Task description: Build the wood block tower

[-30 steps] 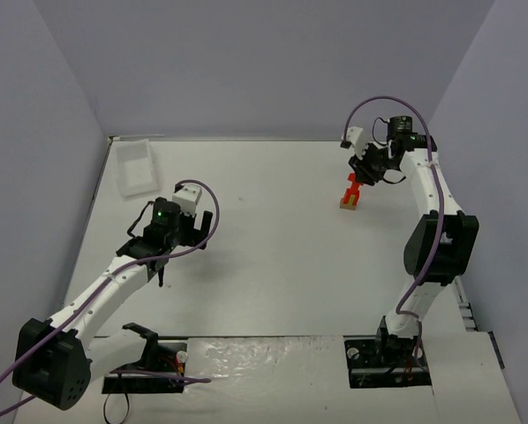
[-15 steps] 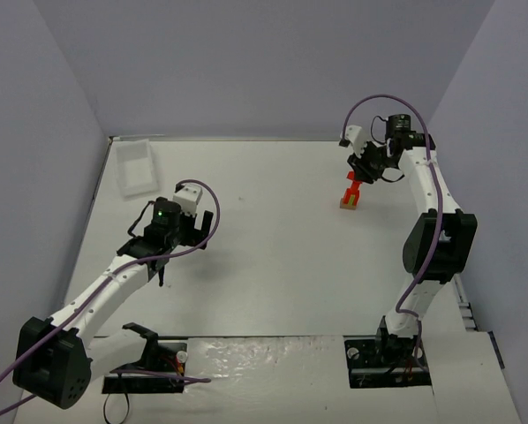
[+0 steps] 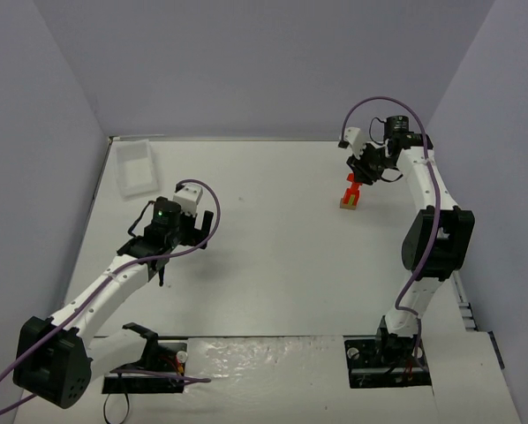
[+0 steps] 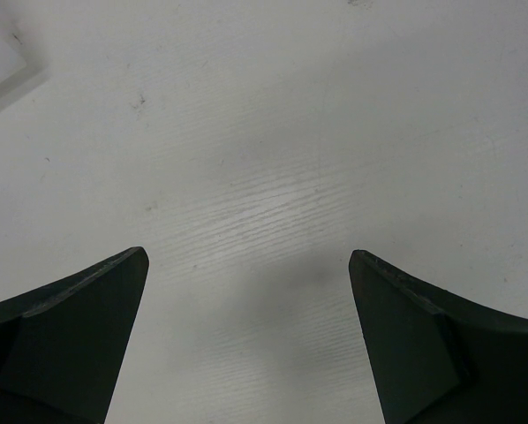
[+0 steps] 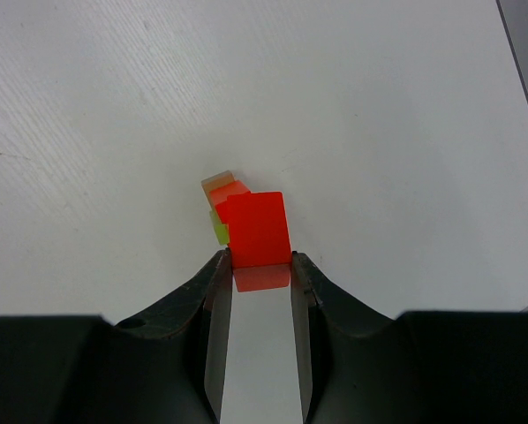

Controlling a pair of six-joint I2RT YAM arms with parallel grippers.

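Right fingers [image 5: 213, 309]: narrow, closed at their very tips on the two side faces of a red block [image 5: 258, 228]; a red reflection lies on the inner faces just behind it.
Red block: bright red-orange, one square face turned to the right wrist camera, held over the wood block tower [image 3: 351, 193]; whether it rests on the piece below or hangs just clear cannot be told.
Wood block tower: small upright stack, red-orange on a tan base, standing on the desk [image 3: 273, 256] in its far right part; in the wrist view, parts of it peek out past the left edge of the held block.
Tan piece [image 5: 217, 181]: shows above and to the left of the held block in the wrist view, mostly hidden behind another red-orange piece.
Yellow-green stick [image 5: 219, 231]: a sliver only, at the held block's left edge.
Right arm [image 3: 436, 230]: rises from its base at the near edge along the right side, wrist bent down toward the tower.
Desk: white, with faint wood grain.
Left fingers [image 4: 70, 327]: spread wide, nothing between them, only bare desk beneath; over the left half of the desk, well apart from the tower.
Tray [image 3: 136, 168]: clear white rectangular plastic, at the far left corner, beyond the left arm.
Cables [image 3: 379, 99]: purple, one looped over each arm.
Walls [image 3: 264, 62]: pale lavender, closing three sides.
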